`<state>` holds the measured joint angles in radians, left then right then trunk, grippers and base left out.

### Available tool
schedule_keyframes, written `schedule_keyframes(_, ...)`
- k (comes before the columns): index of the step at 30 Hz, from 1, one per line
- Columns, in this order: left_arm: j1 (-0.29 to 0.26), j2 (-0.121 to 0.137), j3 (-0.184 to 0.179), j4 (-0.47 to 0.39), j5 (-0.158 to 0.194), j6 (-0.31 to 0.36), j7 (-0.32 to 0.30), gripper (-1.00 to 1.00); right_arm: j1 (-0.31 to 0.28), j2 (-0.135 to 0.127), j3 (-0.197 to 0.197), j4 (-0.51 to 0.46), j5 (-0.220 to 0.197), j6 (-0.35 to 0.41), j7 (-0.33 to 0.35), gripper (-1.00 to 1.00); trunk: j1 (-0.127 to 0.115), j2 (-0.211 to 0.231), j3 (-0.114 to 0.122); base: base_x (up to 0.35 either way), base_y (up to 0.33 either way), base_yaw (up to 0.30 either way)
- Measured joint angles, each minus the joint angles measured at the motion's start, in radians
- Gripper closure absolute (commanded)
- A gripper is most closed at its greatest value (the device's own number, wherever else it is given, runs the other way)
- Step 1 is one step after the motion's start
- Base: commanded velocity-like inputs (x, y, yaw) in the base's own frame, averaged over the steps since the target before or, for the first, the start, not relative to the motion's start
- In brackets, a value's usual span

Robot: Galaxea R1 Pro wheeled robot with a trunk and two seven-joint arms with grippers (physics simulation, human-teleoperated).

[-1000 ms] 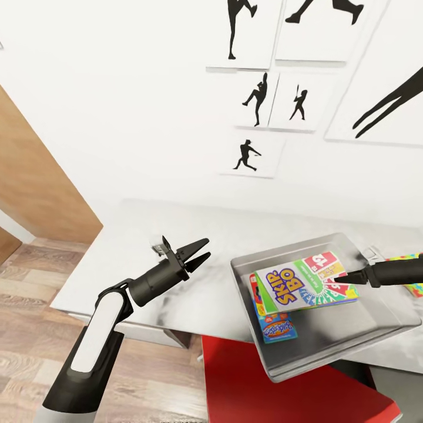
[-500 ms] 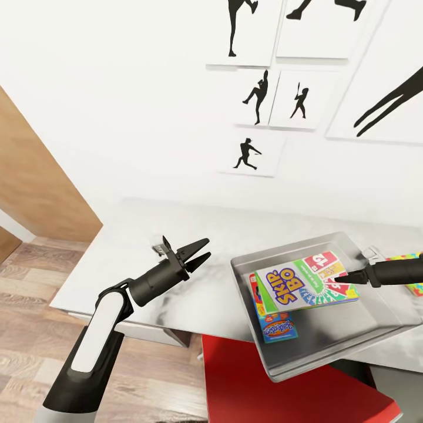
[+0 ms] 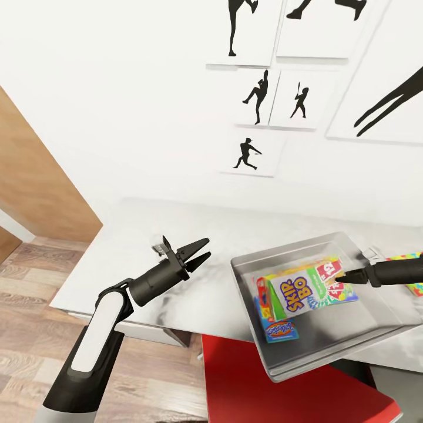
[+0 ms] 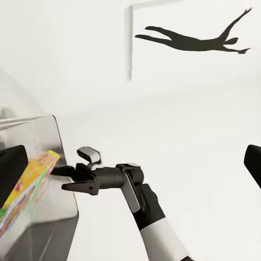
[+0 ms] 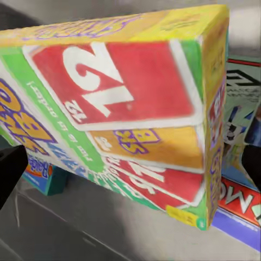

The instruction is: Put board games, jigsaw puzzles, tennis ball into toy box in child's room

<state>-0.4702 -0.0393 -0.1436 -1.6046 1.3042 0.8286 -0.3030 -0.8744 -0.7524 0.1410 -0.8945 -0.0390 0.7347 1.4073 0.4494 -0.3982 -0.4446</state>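
Progress partial: Skip-Bo box (image 3: pixel 308 289) and other game boxes lie inside toy box (image 3: pixel 282 364) on worktop (image 3: pixel 176 305); right pincer (image 3: pixel 346 276) released beside it, left pincer (image 3: pixel 200 251) released, empty; colourful item (image 3: pixel 414 258) remains outside

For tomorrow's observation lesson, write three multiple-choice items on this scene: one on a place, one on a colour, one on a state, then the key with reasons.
1. Where does the Skip-Bo box lie?
A. On the floor
B. Inside the metal toy box
C. On the red chair

2. What colour is the panel bearing the number 12 on that box?
A. Red
B. Black
C. White

3. How do the fingers of the left gripper stand?
A. Clamped on a ball
B. Apart, holding nothing
C. Shut on a puzzle

Key: 1 B, its walls surround the game in the head view. 2 A, the right wrist view shows white digits on red. 3 B, a gap shows between the fingers above the table.
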Motion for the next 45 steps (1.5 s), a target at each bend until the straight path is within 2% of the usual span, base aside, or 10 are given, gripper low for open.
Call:
schedule_keyframes(17,0.000,0.000,0.000,0.000,0.000,0.000,0.000,-1.00,0.000,-0.001,-0.007,0.000,-0.001,0.001,-0.001,-1.00,0.000,0.000,0.000,0.000,0.000,0.000)
schedule_keyframes(25,0.000,0.000,0.000,0.000,0.000,0.000,0.000,-1.00,0.000,-0.003,-0.065,-0.005,-0.002,0.001,0.003,-1.00,0.000,0.000,0.000,0.000,0.000,0.000)
schedule_keyframes(36,0.000,0.001,0.000,0.000,0.000,0.000,0.000,-1.00,0.006,-0.012,-0.111,-0.048,-0.002,0.004,0.006,-1.00,0.000,0.000,0.000,0.000,0.000,0.000)
schedule_keyframes(41,0.000,0.001,0.000,0.000,-0.005,0.000,0.000,-1.00,0.014,-0.020,-0.146,-0.072,-0.003,0.004,0.006,-1.00,0.000,0.000,0.000,0.000,0.000,0.000)
schedule_keyframes(44,-0.001,0.001,-0.001,0.000,-0.011,-0.001,-0.001,-1.00,0.033,-0.025,-0.220,-0.086,-0.004,0.004,0.007,-1.00,0.000,0.000,0.000,0.000,0.000,0.000)
schedule_keyframes(45,-0.001,0.001,-0.001,0.000,-0.011,-0.001,-0.001,-1.00,0.033,-0.025,-0.221,-0.086,-0.004,0.004,0.007,-1.00,0.000,0.000,0.000,0.000,0.000,0.000)
